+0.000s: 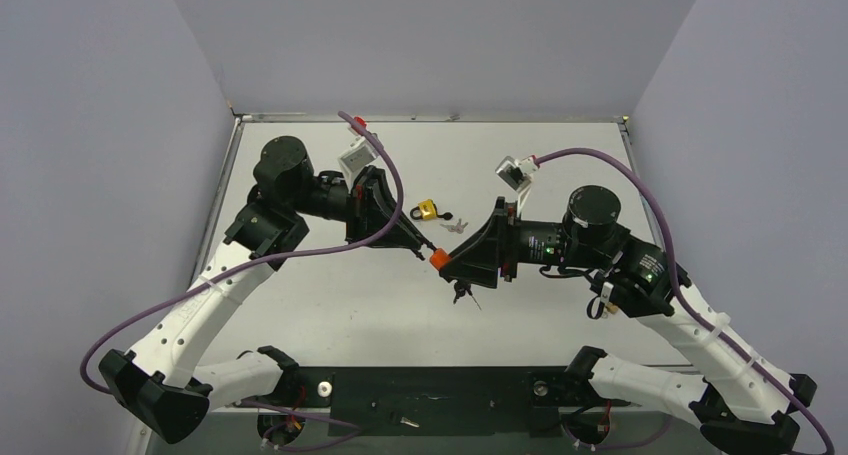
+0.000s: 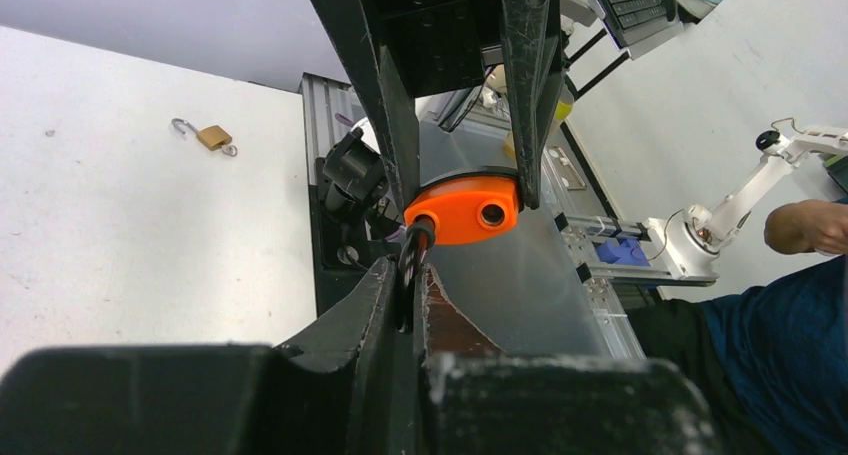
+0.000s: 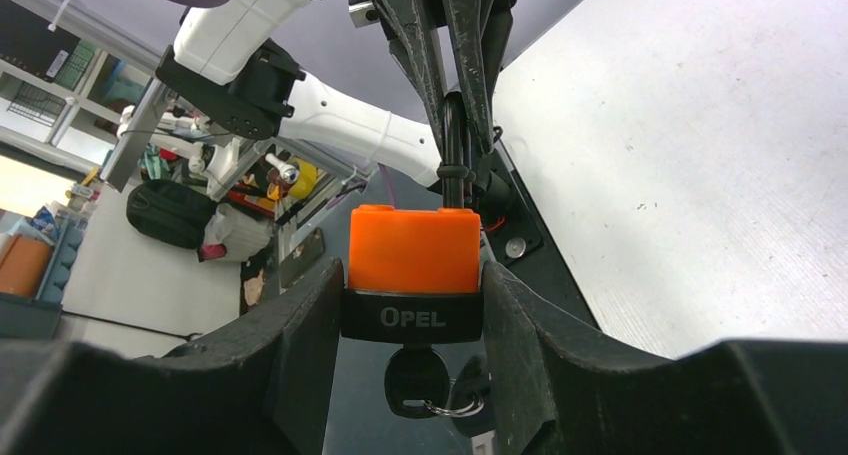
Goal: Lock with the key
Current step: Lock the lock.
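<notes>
My right gripper (image 3: 412,280) is shut on an orange padlock (image 3: 412,247) with a black base, held above the table (image 1: 560,145). A black-headed key (image 3: 415,380) on a small ring sticks in its keyhole and hangs below the lock (image 1: 462,293). My left gripper (image 2: 410,297) is shut on the padlock's black shackle (image 2: 415,247), which comes out of the orange body (image 2: 465,210). In the top view both grippers meet at the padlock (image 1: 439,258) in the middle of the table. A small bunch of silver-grey keys (image 1: 458,225) lies on the table beside a yellow padlock (image 1: 428,211).
A brass padlock (image 2: 212,136) with its silver shackle swung open lies on the white table in the left wrist view. Grey walls close the table on three sides. The arm bases and a black rail (image 1: 430,400) line the near edge.
</notes>
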{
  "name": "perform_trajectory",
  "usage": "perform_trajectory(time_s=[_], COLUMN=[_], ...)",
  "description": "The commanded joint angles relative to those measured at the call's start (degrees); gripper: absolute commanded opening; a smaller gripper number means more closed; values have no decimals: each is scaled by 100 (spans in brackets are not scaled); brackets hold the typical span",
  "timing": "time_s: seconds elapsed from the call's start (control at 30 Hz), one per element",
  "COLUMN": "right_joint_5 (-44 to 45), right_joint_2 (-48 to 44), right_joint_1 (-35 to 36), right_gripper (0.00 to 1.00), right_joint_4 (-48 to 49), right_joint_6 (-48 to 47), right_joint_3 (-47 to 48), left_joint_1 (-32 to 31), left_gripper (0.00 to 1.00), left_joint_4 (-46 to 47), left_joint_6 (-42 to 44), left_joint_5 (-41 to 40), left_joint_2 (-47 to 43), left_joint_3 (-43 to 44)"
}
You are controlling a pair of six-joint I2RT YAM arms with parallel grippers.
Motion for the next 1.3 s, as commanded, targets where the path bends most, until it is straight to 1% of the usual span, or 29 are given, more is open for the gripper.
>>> perform_trajectory(time_s=[0.0,0.03,0.07,0.1,0.13,0.17,0.2,0.23,0.27,0.3,0.37,0.43,0.53,0.6,0.63,0.7,0.77,0.87,1.0,1.07,1.27], right_joint_5=[305,436,533,702,802,998,1095,1282,1373,1593,1842,2027,2113,1660,1505,1197,1057,711,269,178,40], right_joint_2=[44,54,79,81,82,77,72,73,44,32,0,-25,-121,-168,-185,-204,-101,193,487,593,857], right_joint_1=[30,35,45,51,56,57,53,52,55,52,28,-8,-180,-513,-804,-1095,-1177,-1127,-1062,-996,-930], right_gripper=[0,0,3,14,23,41,49,61,66,72,78,81,83,83,83,83,83,81,80,79,75], right_joint_4=[119,85,-3,-34,-57,-60,-54,-37,50,98,299,510,1084,1592,1932,2373,2585,2705,3038,3167,3132], right_joint_6=[-261,-294,-373,-403,-469,-503,-564,-599,-650,-682,-733,-819,-953,-960,-944,-992,-1110,-1191,-1210,-1181,-1271], right_joint_3=[383,420,436,461,461,461,465,464,458,432,420,433,321,177,130,59,155,598,854,923,1165], left_joint_1=[-37,-38,-34,-24,-22,-5,9,35,51,96,163,228,274,278,278,278,278,278,278,278,270], left_gripper=[0,0,0,0,0,0,0,0,0,0,0,0,0,0,0,0,0,0,0,0,0], left_joint_4=[79,66,58,48,49,56,119,452,602,887,1186,1359,1615,1851,1891,1882,1804,1906,1901,1927,2061], left_joint_6=[44,52,60,47,31,-41,-110,-358,-626,-750,-1083,-1299,-1660,-1923,-1996,-2113,-2240,-2517,-2768,-2878,-3091], left_joint_5=[-31,-133,-362,-510,-825,-974,-1214,-1314,-1536,-1637,-1975,-2293,-2828,-3091,-3171,-3444,-3638,-3804,-4030,-4041,-3961], left_joint_2=[-199,-220,-258,-267,-287,-295,-321,-338,-373,-400,-497,-617,-799,-877,-889,-909,-916,-933,-968,-975,-986], left_joint_3=[-29,-35,-50,-54,-59,-63,-112,-151,-237,-280,-379,-410,-399,-362,-286,-88,89,223,353,410,438])
